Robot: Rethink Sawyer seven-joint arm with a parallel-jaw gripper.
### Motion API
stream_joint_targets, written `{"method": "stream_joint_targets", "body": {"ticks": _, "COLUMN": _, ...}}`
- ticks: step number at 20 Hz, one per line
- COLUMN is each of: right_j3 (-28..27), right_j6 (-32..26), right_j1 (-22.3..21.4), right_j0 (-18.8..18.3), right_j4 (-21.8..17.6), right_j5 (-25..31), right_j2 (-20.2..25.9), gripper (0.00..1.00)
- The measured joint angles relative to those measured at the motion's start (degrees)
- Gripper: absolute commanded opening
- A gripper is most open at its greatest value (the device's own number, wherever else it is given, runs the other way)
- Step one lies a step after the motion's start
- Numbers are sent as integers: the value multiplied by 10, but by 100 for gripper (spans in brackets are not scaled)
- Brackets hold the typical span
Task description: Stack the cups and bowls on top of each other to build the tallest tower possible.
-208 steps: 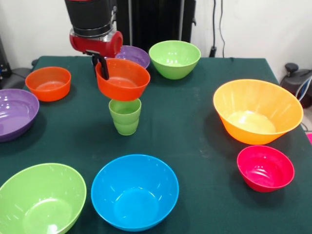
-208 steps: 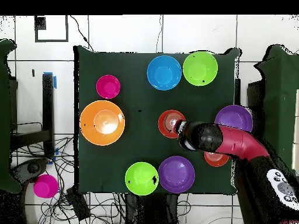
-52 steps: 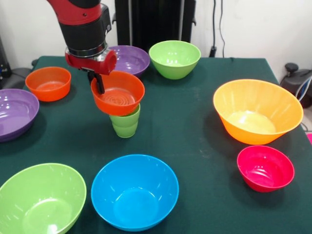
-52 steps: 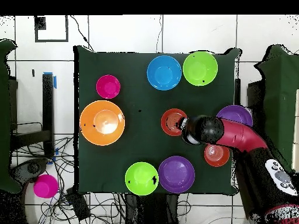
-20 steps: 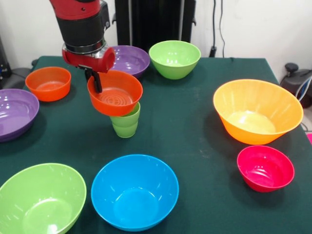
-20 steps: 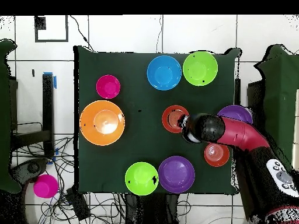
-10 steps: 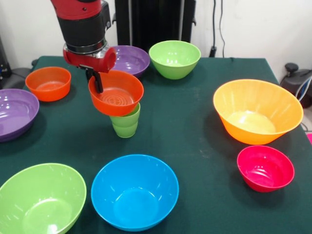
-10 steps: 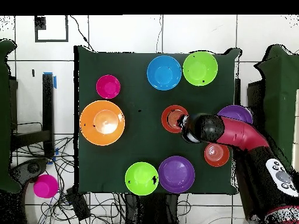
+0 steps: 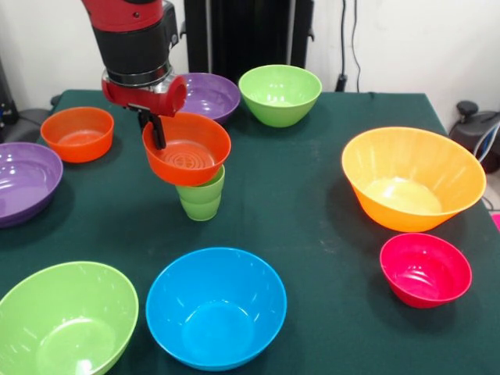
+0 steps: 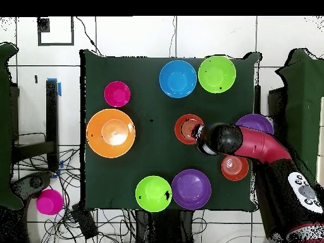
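The light-green cup (image 9: 201,194) stood mid-surface with a small orange-red bowl (image 9: 187,148) seated tilted on its mouth. The gripper (image 9: 156,125) had its fingers (image 9: 158,131) clamped over the bowl's rim. Seating appeared underway; next, levelling and release seemed required.

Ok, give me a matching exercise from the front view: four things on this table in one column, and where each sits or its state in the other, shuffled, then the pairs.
Things:
1. blue bowl
2. small pink-red bowl
3. light-green cup
4. orange-red bowl at the gripper

Places or states:
A. under a tilted bowl
B. near edge, just right of a lime-green bowl
C. gripped at its rim
D. in front of the large orange bowl

Pairs: 1-B, 2-D, 3-A, 4-C
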Motion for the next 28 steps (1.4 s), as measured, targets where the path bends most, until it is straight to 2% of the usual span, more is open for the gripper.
{"method": "stream_joint_targets", "body": {"ticks": 15, "right_j3": 1, "right_j6": 0, "right_j1": -1, "right_j0": 0, "right_j4": 1, "right_j5": 0, "right_j2": 0, "gripper": 0}}
{"method": "stream_joint_targets", "body": {"ticks": 28, "right_j3": 8, "right_j6": 0, "right_j1": -28, "right_j0": 4, "right_j4": 7, "right_j5": 0, "right_j2": 0, "gripper": 0}}
